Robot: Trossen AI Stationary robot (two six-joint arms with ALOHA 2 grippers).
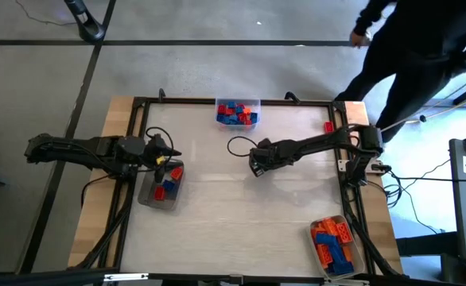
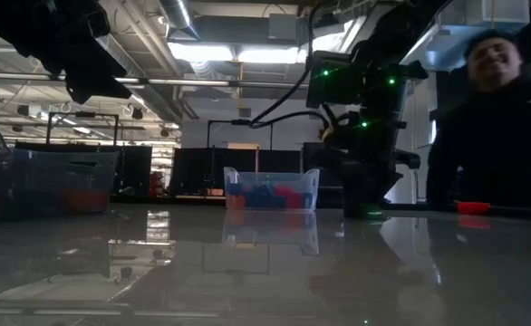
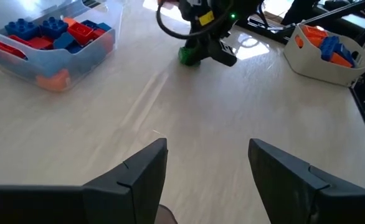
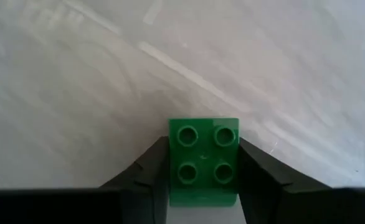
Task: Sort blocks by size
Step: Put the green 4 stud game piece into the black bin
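A green four-stud block [image 4: 203, 155] sits on the white table near its middle, studs up; it also shows as a green block [image 3: 189, 56] in the left wrist view. My right gripper [image 1: 257, 165] points steeply down with its fingers shut on that block. My left gripper [image 1: 173, 155] hovers open with nothing between its fingers [image 3: 142, 171], over the far end of the left tray [image 1: 161, 189], which holds red and blue blocks. My right gripper pinches the green block by two opposite side walls [image 4: 171, 168], one finger [image 4: 148, 171] on each. The fingers come from above, slanting down. The block is upright with its studs up, and its underside appears to rest on the table.
A clear tray [image 1: 238, 114] of blue and red blocks stands at the far edge, and another tray [image 1: 336, 242] of orange and blue blocks at the near right. A lone red block [image 1: 328, 125] lies at the far right. A person [image 1: 412, 48] stands beyond the far right corner.
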